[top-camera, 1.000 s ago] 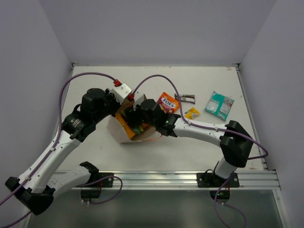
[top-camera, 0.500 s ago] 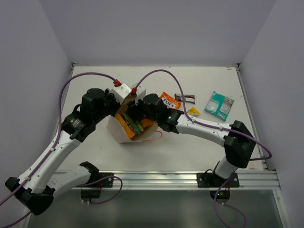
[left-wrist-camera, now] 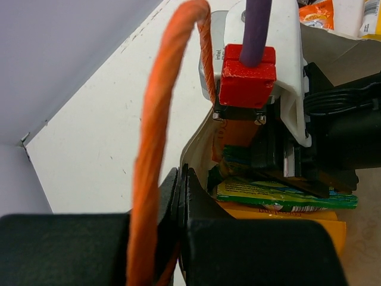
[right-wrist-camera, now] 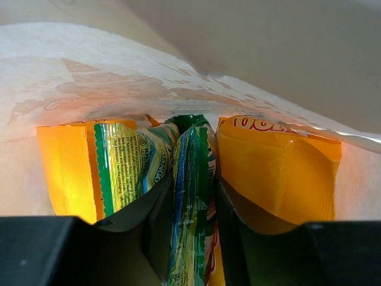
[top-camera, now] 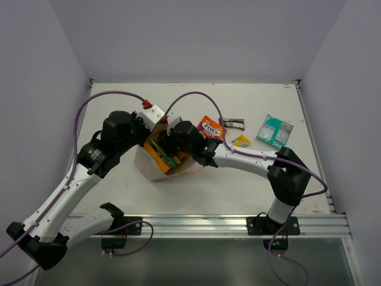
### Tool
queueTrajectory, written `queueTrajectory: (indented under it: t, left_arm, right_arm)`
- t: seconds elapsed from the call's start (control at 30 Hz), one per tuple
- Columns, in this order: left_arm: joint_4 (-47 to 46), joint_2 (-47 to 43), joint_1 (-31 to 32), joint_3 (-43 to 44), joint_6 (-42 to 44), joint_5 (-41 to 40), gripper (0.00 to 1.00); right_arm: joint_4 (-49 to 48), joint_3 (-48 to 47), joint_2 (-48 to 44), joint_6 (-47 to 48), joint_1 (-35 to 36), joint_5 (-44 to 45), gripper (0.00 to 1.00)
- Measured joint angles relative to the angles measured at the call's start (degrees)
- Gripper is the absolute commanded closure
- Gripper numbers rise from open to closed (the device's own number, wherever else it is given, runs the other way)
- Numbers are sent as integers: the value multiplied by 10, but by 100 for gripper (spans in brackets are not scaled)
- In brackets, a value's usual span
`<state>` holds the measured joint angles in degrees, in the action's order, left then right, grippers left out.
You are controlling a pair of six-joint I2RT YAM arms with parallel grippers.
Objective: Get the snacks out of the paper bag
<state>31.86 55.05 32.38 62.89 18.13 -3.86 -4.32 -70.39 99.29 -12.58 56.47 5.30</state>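
One green packet [right-wrist-camera: 187, 149] was the target. It stood edge-on inside the paper bag [right-wrist-camera: 107, 83], dead ahead of the right gripper [right-wrist-camera: 191, 196], with its long axis running deeper into the bag, in line with the reach. The jaws were partly open, a finger against each glossy, crinkled face, and the packet was not yet pinched. Orange packets [right-wrist-camera: 280, 173] flanked it, slick foil against matte, faintly printed paper. The left gripper [left-wrist-camera: 180, 196] was clamped tight on the bag's thin rim beside the twisted orange handle [left-wrist-camera: 158, 119]. The bag sat left of the table's [top-camera: 119, 113] middle, and a flat teal packet [top-camera: 275, 131] lay near its right edge.
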Motion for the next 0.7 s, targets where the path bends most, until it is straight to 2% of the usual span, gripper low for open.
queueTrajectory:
  t: [0.03,0.1,0.13,0.37,0.53,0.7]
  left_arm:
    - [0,0,0,0,0,0,100]
    - [0,0,0,0,0,-1,100]
    - [0,0,0,0,-1,-1,100]
    - [-3,0,0,0,-11,-10,100]
    - [-5,7,0,1,-26,-24,100]
    - [-10,18,0,11,-36,-49,100]
  right_arm:
    - [0,0,0,0,0,0,72]
    - [1,0,0,3,0,-1,98]
    - [2,0,0,3,0,-2,100]
    - [33,-1,-21,17,1,-16,100]
    - [83,-4,-120,32,2,-33,100]
    - [110,-64,-231,47,2,-36,100]
